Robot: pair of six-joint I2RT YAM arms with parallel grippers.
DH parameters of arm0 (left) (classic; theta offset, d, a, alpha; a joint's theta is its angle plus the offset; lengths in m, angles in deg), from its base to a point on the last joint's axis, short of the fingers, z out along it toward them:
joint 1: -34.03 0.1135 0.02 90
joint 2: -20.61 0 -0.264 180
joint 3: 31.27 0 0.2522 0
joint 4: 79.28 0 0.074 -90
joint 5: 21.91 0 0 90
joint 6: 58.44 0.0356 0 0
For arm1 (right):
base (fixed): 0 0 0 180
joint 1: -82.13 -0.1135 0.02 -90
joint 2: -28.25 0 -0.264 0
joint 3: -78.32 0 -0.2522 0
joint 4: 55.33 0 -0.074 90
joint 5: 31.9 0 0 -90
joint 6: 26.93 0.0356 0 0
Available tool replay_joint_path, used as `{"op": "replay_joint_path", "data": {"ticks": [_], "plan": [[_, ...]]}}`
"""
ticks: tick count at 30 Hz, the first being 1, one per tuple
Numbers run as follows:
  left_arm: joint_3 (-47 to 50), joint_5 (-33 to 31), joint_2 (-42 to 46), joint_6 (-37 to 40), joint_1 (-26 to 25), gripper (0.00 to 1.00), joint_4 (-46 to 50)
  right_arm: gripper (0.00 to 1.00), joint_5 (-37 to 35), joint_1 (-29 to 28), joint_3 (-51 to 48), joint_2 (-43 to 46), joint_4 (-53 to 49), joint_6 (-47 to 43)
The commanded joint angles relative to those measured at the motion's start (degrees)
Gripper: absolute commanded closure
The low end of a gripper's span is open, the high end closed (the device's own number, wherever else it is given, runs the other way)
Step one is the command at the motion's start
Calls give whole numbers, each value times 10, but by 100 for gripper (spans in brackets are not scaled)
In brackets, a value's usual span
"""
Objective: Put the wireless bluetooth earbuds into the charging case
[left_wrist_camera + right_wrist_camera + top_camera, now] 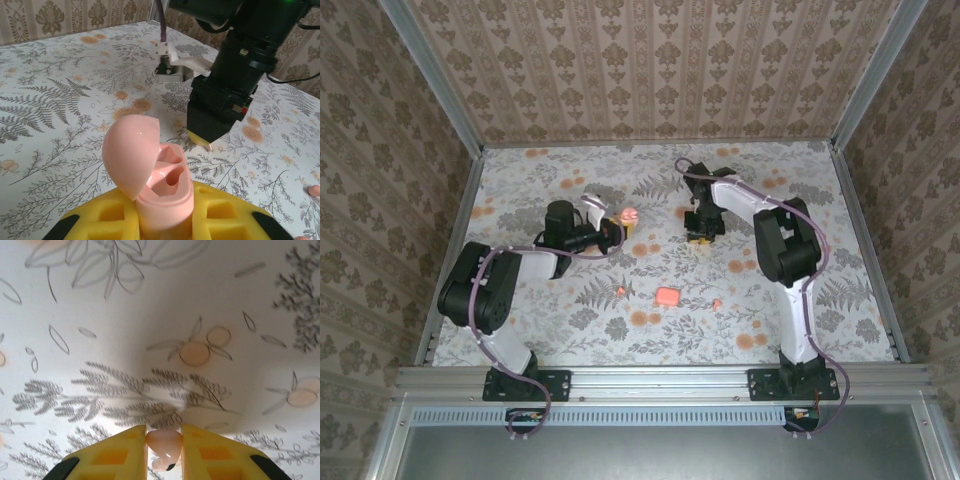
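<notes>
Spanning the view is the floral table (820, 200), with both arms reaching toward its middle. The left arm (485, 290) is holding the left gripper (165, 222) above the cloth, clamped on the case (165, 192). The case is sitting upright with its lid (131, 155) swung open to one side and its sockets (172, 177) facing up. The right arm (785, 245) is pointing the right gripper (164, 432) down close to the table, pinching an earbud (164, 444) between its yellow pads (215, 455). From the right gripper the case is lying to the left, near but apart, and seemingly higher than those fingertips. The right arm is carrying the bud, so the coming move is probably calling for a lift, a shift left and a descent into a socket.
</notes>
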Motion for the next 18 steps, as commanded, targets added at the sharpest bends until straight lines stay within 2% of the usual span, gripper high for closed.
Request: {"op": "replay_joint_path", "data": {"ticks": [1,11,18], "plan": [[-3,9,-15,-12,-12,85,-52,79,-1,-3,-63,74,104,19],[-18,12,-56,7,-60,86,-109,80,73,-16,-242,226,366,1],[-19,14,-53,21,-67,86,-113,81,102,-34,-292,295,448,-44]]}}
